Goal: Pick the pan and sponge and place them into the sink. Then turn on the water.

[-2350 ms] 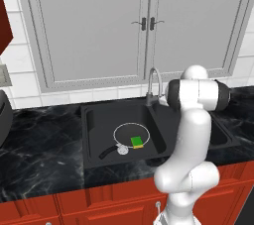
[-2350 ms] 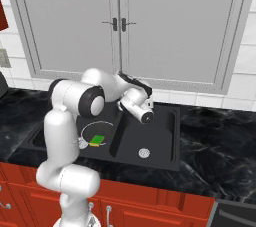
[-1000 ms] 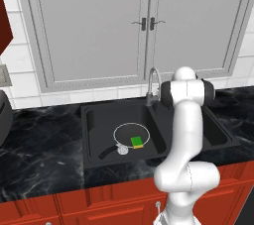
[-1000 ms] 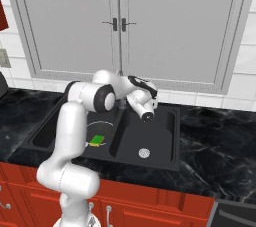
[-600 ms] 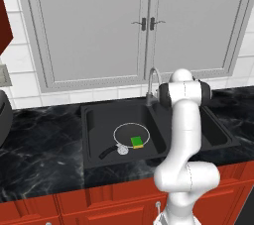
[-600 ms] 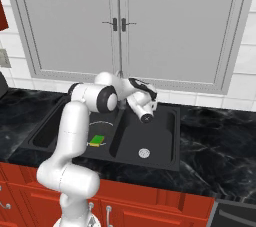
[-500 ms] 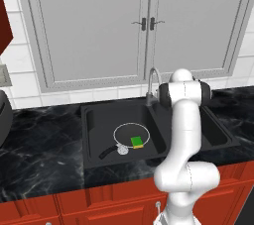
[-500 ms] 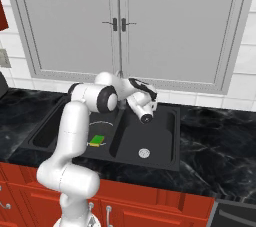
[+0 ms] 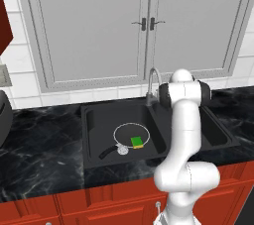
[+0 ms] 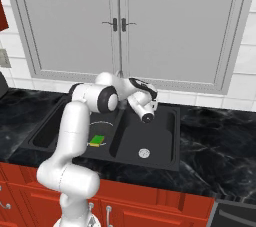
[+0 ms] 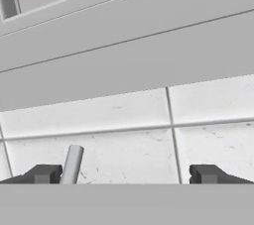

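The pan (image 9: 130, 131) lies in the left basin of the black sink (image 9: 94, 120), its black handle toward the front left. On the pan's front right part rests the green and yellow sponge (image 9: 137, 142), which also appears beside the arm as the sponge (image 10: 97, 140). My gripper (image 11: 126, 174) is open and points at the tiled wall behind the sink, above the back of the right basin. A grey metal rod (image 11: 72, 163) rises just inside its left fingertip (image 11: 45, 173), not gripped. The faucet (image 9: 153, 77) curves up right beside my wrist. No water runs.
Grey double cabinet doors (image 9: 144, 23) hang over the sink, with white tiles (image 11: 208, 100) beneath them. Black marble counter (image 9: 39, 140) runs on both sides. The right basin (image 10: 150, 141) holds just its silver drain (image 10: 144, 153). Red cabinet fronts (image 10: 150, 206) sit below.
Since 2.4 s ago the hand has swung back toward the wall and the faucet. Over the last half second it barely moves. Pan and sponge stay put.
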### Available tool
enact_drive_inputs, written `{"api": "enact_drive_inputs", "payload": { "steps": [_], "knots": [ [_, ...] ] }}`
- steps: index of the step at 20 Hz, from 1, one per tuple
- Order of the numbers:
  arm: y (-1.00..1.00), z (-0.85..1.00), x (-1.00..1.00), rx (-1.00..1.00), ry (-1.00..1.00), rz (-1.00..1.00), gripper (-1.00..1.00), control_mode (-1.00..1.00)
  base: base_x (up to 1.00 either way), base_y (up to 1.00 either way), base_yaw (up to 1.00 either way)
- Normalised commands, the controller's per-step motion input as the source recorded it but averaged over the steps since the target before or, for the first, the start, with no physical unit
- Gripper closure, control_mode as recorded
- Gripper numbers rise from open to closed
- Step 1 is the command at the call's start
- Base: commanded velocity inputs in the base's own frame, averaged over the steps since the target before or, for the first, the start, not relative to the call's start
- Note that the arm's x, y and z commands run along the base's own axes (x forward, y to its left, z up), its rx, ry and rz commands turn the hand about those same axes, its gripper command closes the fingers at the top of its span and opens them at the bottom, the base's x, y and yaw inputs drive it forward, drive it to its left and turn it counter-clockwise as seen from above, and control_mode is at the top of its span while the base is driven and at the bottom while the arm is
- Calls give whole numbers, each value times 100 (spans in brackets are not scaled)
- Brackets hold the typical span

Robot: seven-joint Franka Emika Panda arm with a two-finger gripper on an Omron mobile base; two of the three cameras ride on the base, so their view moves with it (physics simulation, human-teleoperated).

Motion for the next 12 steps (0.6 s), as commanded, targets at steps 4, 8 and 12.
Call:
{"api": "enact_drive_inputs", "payload": {
  "steps": [4, 8, 12],
  "knots": [
    [-51, -25, 46, 3, 0, -8, -100, -100, 0, 0, 0],
    [-82, -24, 49, 9, 0, -17, -100, -100, 0, 0, 0],
    [-90, -25, 54, 12, 0, -23, -100, -100, 0, 0, 0]
  ]
}}
